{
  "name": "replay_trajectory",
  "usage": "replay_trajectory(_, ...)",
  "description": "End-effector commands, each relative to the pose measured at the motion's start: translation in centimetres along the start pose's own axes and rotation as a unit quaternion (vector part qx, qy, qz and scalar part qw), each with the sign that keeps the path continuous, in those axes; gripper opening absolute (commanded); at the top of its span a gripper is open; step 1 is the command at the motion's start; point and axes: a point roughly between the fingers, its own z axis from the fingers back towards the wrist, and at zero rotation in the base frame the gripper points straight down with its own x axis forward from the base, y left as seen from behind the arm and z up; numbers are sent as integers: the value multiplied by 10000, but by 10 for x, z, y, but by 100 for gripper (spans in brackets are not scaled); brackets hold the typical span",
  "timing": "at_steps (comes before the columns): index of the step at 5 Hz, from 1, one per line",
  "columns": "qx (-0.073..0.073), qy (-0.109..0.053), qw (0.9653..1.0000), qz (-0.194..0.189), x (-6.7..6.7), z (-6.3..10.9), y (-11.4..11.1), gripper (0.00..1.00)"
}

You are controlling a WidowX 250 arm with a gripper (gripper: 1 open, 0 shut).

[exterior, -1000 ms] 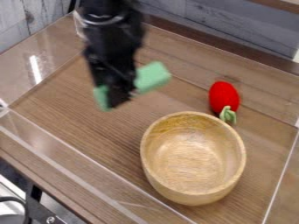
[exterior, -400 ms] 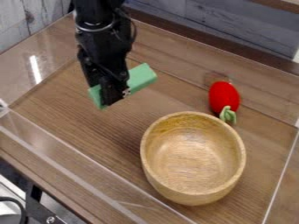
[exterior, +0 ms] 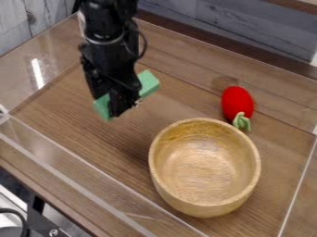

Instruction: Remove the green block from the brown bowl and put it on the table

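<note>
Low clear acrylic walls [exterior: 50, 56] fence a brown wood-grain surface, catching pale glare along their upper edges; behind, at the top right, runs a grey planked wall [exterior: 266, 28]; dark, indistinct clutter sits bottom left.

One green block [exterior: 136, 91] — a single mint-green bar, gripped in the pincer [exterior: 118, 97]. One brown bowl [exterior: 206, 168], round, light wood, with nothing inside it. One red strawberry toy [exterior: 236, 102] with green leaves at its lower end. One robot arm [exterior: 107, 32] carrying that one black pincer. One counter [exterior: 74, 130] of wood-grain planks, with clear acrylic walls [exterior: 74, 190] along its edges — at least three wall panels show, left, front and right.
</note>
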Motion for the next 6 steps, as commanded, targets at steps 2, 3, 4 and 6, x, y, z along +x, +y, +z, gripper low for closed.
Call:
replay_trajectory(2, 63, -76, 9986, 527, 13, 6, 1, 0)
replay_trajectory(3, 47, -69, 9978, 662, 9, -8, 15, 0)
replay_trajectory(4, 40, -49, 9965, 829, 3, -23, 28, 0)
replay_trajectory(6, -37, -89, 9963, 853, 7, -25, 23, 0)
